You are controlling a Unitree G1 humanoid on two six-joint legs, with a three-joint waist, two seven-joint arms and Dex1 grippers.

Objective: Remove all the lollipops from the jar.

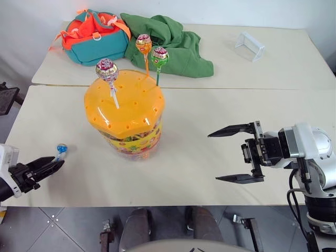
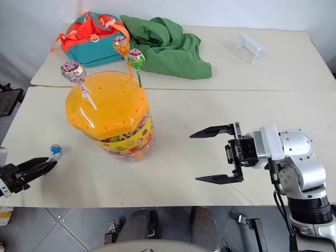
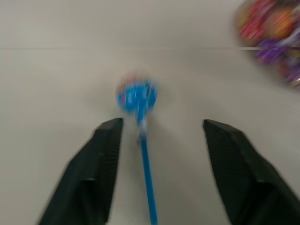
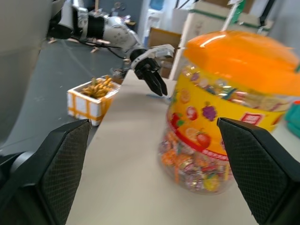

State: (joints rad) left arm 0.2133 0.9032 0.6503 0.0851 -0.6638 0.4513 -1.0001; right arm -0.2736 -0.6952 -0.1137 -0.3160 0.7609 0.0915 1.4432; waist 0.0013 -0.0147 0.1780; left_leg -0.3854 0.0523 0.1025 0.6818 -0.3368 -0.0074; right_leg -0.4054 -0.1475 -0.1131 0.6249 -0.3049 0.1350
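Blue lollipop (image 3: pixel 137 96) on table, between released left claw (image 3: pixel 159 136) fingers, ungripped.

Two cream tables (image 1: pixel 220 136) abut before a white wall (image 1: pixel 31 21), grey tiled floor (image 1: pixel 63 226) below.

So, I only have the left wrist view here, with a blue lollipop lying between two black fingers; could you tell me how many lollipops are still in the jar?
Observer: Three lollipops stand in the jar's orange lid: the pink/silver lollipop, the orange lollipop and the green lollipop.
Operator: Thank you. Is the blue one resting on the table?
Observer: Yes, the blue lollipop lies on the table, to the jar's left, just ahead of the left gripper.
Operator: And where is the other arm, please?
Observer: The right gripper hangs open to the jar's right, pointing toward it, holding nothing.
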